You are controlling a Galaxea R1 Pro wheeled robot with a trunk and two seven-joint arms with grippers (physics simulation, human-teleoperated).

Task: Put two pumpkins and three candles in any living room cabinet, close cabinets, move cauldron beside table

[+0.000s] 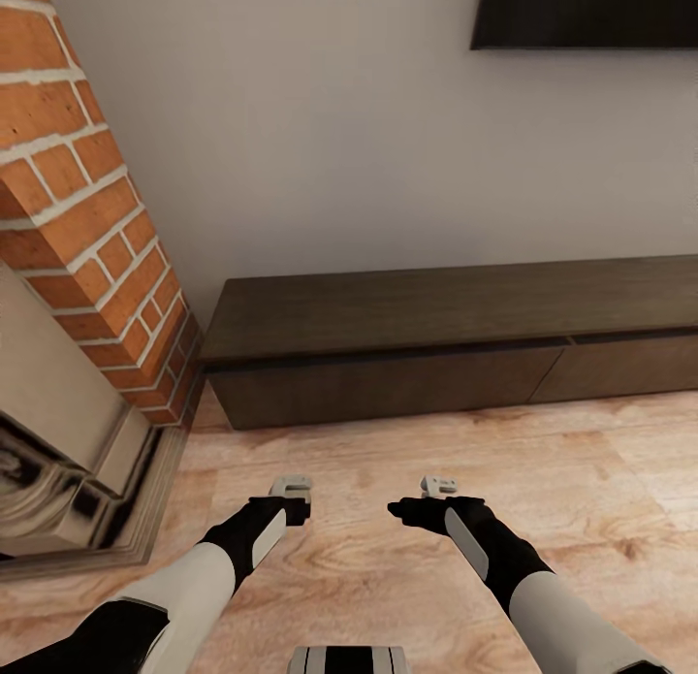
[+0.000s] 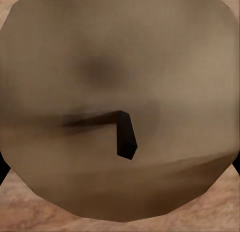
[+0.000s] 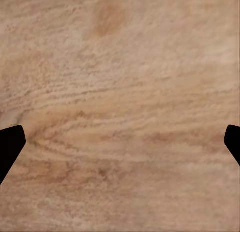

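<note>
In the left wrist view a tan candle [image 2: 120, 67] with a short dark wick [image 2: 126, 134] sits close between the fingers of my left gripper [image 2: 120, 169]. Dark fingertips [image 2: 3, 169] show at each side of it, so the gripper is shut on it. The head view shows my left gripper [image 1: 291, 488] low over the wooden floor, its hold hidden beneath the wrist. My right gripper [image 1: 438, 486] hangs beside it, open [image 3: 120, 147], with bare floor between its fingers. The long, low, dark brown cabinet [image 1: 388, 383] stands against the wall ahead, its drawer fronts shut.
A red brick fireplace [image 1: 87, 228] with a stone hearth [image 1: 78, 519] juts out at the left, close to my left arm. A dark panel [image 1: 582, 10] hangs on the white wall above the cabinet. Pale wooden floor [image 1: 407, 441] lies between me and the cabinet.
</note>
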